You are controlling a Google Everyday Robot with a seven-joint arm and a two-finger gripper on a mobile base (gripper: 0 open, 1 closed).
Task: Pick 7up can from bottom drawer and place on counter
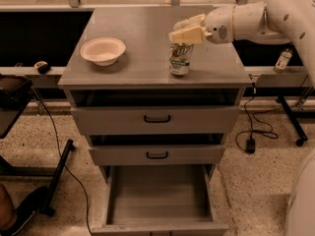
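Directly beneath end effector (175, 30), 7up can (179, 59) upright on counter (142, 33)

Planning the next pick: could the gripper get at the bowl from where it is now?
Probably yes. The gripper is right over the can on the counter, and the bowl sits uncovered to one side with only bare counter between them.

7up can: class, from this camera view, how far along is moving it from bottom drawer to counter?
Done: the bottom drawer stands open with no can inside, and the 7up can is upright on the counter. Now: the gripper sits over the can's top. Left: backing the gripper away.
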